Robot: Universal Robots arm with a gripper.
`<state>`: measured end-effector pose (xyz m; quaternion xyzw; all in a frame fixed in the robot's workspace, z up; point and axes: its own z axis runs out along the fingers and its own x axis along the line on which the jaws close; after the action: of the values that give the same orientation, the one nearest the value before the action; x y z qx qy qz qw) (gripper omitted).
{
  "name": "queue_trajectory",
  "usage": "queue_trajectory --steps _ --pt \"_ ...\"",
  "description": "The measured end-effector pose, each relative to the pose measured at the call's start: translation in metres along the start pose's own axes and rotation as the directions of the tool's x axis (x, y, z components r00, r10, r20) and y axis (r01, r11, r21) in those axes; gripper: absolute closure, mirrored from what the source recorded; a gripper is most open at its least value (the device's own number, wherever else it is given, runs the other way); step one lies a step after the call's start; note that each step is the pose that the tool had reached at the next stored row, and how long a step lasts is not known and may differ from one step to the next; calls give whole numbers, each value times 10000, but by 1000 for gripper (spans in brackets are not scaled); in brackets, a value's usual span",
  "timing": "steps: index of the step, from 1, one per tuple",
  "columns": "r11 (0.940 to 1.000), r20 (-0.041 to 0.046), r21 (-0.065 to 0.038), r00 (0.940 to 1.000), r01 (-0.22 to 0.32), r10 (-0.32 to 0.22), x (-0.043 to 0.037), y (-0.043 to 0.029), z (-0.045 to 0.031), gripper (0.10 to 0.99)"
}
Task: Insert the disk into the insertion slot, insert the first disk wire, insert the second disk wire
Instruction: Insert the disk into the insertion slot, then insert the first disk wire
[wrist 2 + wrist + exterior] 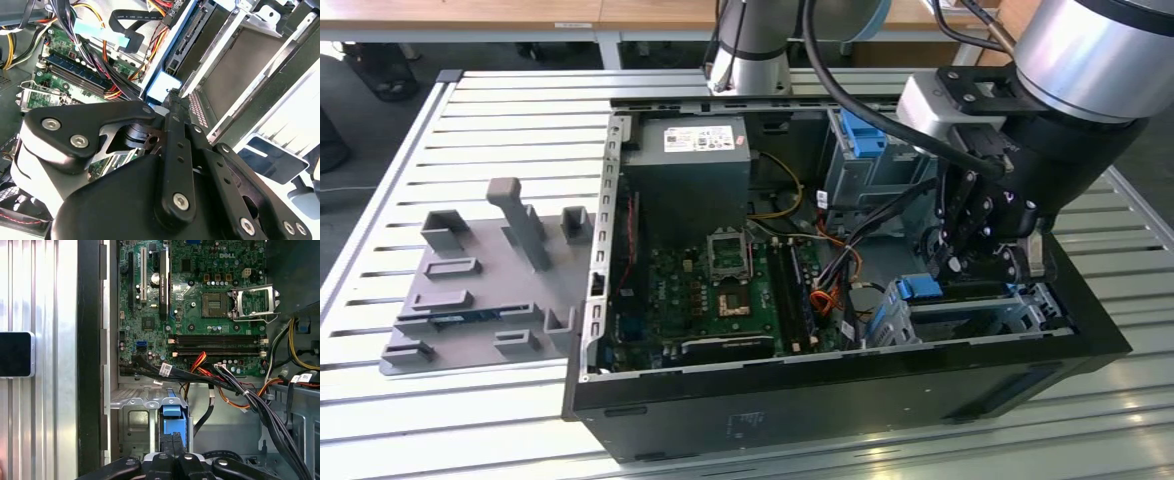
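In the exterior view the gripper [971, 278] is seen lowered into the open computer case [854, 375] on the slatted table [494, 120], at the low grey drive cage [981, 315]. In the first wrist view the disk [171, 422] is shown edge-on, blue-framed, standing in that cage, the gripper drawn narrowly together at its end.

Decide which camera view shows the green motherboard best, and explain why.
The first wrist view: the motherboard faces the camera squarely, sockets and slots plain. The exterior view shows it slanted inside the case; the second wrist view catches a corner behind cables.
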<state>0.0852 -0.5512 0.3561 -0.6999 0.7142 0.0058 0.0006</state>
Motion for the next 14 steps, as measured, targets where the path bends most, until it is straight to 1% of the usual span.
queue_trajectory --steps 14 --pt "10000 -1 0 10000 -1 1 -1 -42 0 980"
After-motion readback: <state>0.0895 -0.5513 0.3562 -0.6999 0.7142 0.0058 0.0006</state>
